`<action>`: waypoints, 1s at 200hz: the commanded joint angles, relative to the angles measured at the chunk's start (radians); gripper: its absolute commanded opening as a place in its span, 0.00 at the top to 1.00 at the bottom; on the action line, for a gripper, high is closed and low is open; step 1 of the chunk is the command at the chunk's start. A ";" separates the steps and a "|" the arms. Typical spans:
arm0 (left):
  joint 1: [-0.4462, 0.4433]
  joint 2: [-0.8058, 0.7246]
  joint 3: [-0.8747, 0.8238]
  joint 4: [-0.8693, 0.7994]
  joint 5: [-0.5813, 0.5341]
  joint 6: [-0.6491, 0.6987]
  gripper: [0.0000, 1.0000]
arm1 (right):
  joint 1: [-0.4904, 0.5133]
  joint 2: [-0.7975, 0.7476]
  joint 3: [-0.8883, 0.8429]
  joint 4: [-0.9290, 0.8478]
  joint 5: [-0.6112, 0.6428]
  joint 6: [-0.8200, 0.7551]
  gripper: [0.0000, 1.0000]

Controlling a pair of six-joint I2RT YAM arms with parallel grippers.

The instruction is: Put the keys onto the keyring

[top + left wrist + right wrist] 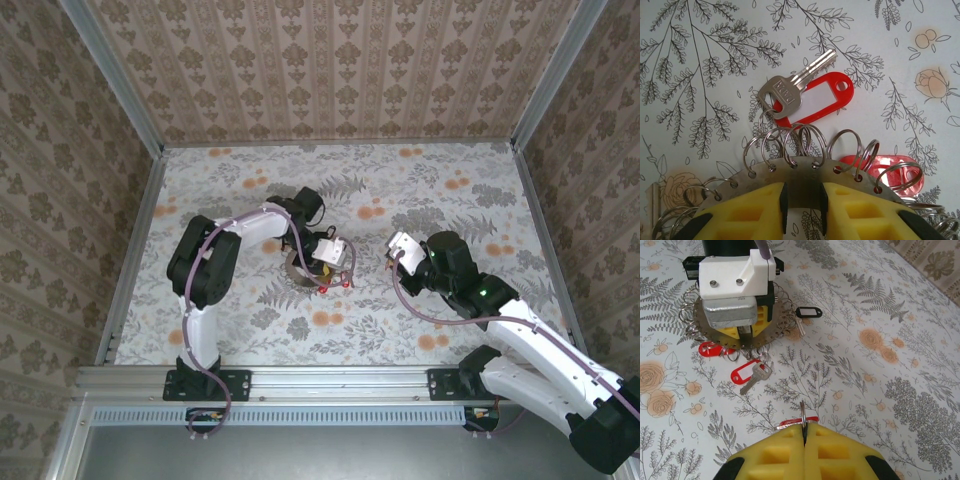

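The keyring [802, 172] is a flat silvery band with small wire loops threaded through holes along its rim; it lies on the table [300, 275]. My left gripper [802, 200] stands over the band, its pads a little apart, and grips nothing. A metal key on a red tag [782, 95] lies just beyond the rim, linked to the keyring by a wire loop. A second red tag [890, 172] rests by the rim. My right gripper [804, 432] is shut on a split ring with a red-tagged key [797, 420] under the fingers, well clear of the keyring [700, 322].
A black tag with a key [807, 312] lies beyond the ring, near the left arm's white wrist housing [735, 272]. Patterned walls enclose the floral table [450, 200] on three sides. The right arm [480, 295] reaches in from the near right.
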 commanded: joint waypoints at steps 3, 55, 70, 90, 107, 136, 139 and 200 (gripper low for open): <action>0.003 -0.037 -0.031 0.019 0.064 0.005 0.73 | -0.002 -0.009 0.020 -0.015 0.014 -0.010 1.00; -0.005 -0.027 -0.038 0.042 0.065 -0.003 0.73 | -0.003 -0.008 0.019 -0.013 0.017 -0.010 1.00; -0.008 -0.022 -0.033 0.044 0.059 -0.010 0.73 | -0.003 -0.008 0.017 -0.014 0.016 -0.010 1.00; -0.011 -0.021 -0.030 0.039 0.062 -0.014 0.75 | -0.003 -0.008 0.016 -0.011 0.017 -0.010 1.00; -0.015 -0.024 -0.030 0.031 0.069 -0.014 0.77 | -0.003 -0.009 0.016 -0.012 0.018 -0.010 1.00; -0.016 -0.036 -0.042 0.033 0.078 -0.020 0.79 | -0.004 -0.011 0.012 -0.009 0.018 -0.008 1.00; -0.014 -0.037 -0.043 0.032 0.076 -0.020 0.79 | -0.003 -0.010 0.011 -0.009 0.019 -0.008 1.00; -0.010 -0.050 -0.044 0.004 0.075 -0.021 0.77 | -0.003 -0.012 0.009 -0.004 0.019 -0.007 1.00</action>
